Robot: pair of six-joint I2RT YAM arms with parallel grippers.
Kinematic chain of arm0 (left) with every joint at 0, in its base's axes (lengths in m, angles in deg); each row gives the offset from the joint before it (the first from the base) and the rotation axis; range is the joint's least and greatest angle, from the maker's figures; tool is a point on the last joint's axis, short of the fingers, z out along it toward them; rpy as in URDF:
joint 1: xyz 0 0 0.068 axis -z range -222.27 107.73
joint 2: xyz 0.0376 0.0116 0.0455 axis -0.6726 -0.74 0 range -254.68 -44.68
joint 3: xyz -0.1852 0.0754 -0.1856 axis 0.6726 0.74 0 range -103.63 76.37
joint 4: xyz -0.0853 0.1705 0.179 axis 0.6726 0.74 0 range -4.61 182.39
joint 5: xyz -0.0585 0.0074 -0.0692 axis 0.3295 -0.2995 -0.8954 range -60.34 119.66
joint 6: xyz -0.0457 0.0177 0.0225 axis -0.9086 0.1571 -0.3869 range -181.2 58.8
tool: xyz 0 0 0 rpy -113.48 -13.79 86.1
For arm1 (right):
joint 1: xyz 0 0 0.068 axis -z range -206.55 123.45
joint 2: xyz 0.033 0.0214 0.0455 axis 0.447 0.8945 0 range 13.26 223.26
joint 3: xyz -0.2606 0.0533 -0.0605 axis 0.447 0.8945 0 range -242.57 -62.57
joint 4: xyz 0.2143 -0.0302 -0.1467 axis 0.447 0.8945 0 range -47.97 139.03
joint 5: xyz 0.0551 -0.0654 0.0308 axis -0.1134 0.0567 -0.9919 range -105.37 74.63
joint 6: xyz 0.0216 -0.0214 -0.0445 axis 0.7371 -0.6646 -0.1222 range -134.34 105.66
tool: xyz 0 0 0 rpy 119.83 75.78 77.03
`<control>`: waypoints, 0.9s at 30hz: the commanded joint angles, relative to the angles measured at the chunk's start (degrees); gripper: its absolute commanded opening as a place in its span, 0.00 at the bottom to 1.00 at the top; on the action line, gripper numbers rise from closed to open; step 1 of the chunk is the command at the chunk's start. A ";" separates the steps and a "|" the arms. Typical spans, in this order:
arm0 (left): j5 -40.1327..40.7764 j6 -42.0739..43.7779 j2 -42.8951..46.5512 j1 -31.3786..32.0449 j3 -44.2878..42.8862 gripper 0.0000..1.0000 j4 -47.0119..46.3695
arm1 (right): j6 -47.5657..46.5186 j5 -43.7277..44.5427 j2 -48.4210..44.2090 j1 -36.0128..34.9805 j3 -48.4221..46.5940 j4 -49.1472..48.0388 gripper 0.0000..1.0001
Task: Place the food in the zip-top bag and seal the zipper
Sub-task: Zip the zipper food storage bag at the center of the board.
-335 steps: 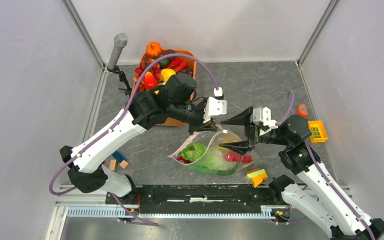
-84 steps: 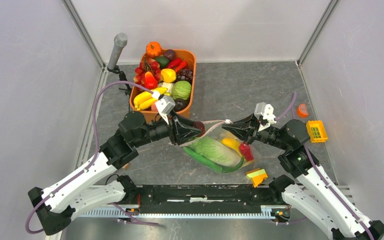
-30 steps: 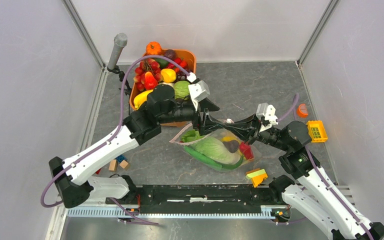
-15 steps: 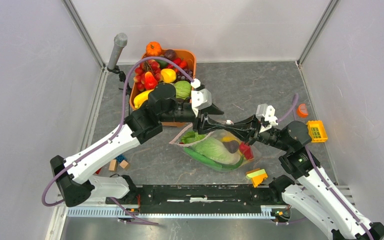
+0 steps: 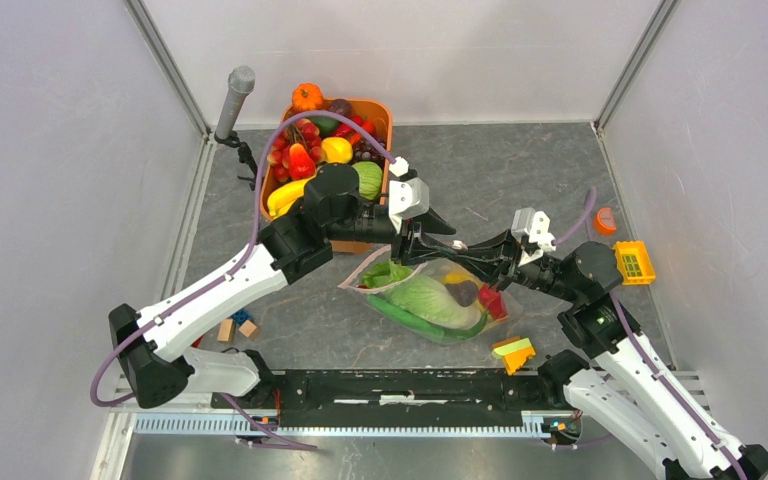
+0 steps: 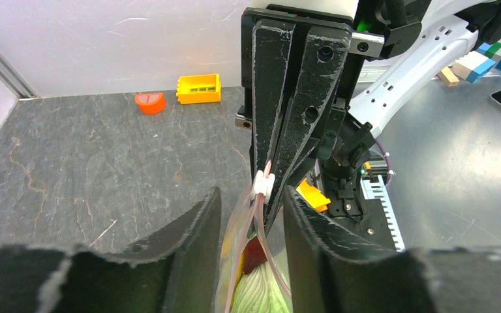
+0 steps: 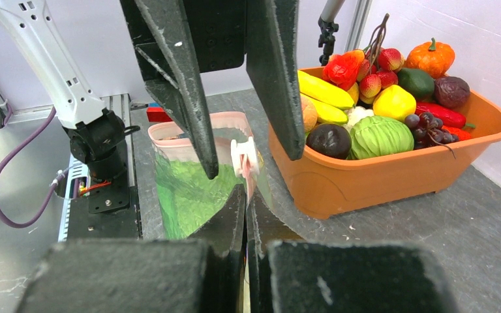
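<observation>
Fingers of the left gripper (image 5: 435,243) stand spread astride the raised mouth of the zip-top bag (image 5: 358,283), just before the orange tub (image 5: 388,120).

Left wrist: white slider (image 6: 263,186) sits between them, and the right gripper (image 6: 269,207) pinches the zipper (image 6: 256,220).

Right wrist: fingers (image 7: 225,228) are pressed together, with the cabbage (image 7: 182,189) bagged beside the tub.

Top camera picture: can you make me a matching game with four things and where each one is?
Things:
1. pumpkin
2. long cabbage
3. yellow brick
4. wedge

Places:
A. inside the bag
B. in the tub
C. at the table's right edge
D. just outside the bag, by its near corner

Pairs: 1-B, 2-A, 3-C, 4-D
</observation>
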 commanded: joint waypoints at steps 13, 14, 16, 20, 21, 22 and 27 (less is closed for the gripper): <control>-3.94 0.56 -1.06 0.39 -2.30 0.20 0.66 | -1.04 0.57 -1.35 -0.11 -1.26 -0.91 0.00; -3.49 0.56 -0.92 0.39 -2.16 0.18 0.66 | -1.10 0.86 -1.34 -0.10 -1.24 -0.89 0.00; -2.48 0.65 -0.55 0.39 -1.78 0.13 0.66 | -1.16 1.76 -1.59 -0.09 -1.07 -0.75 0.00; -0.39 1.52 0.93 0.39 -0.40 0.05 0.57 | -1.70 2.91 -2.11 -0.11 -1.00 -0.16 0.00; 0.15 1.68 1.42 0.39 -0.15 0.04 0.48 | -1.77 3.23 -2.28 -0.10 -1.00 -0.04 0.00; 0.68 1.94 1.75 0.39 0.26 0.03 0.57 | -1.80 3.76 -2.39 -0.12 -0.98 0.06 0.00; 3.57 3.27 4.27 0.39 2.13 0.02 2.45 | -2.22 4.63 -2.91 -0.11 -0.80 0.01 0.00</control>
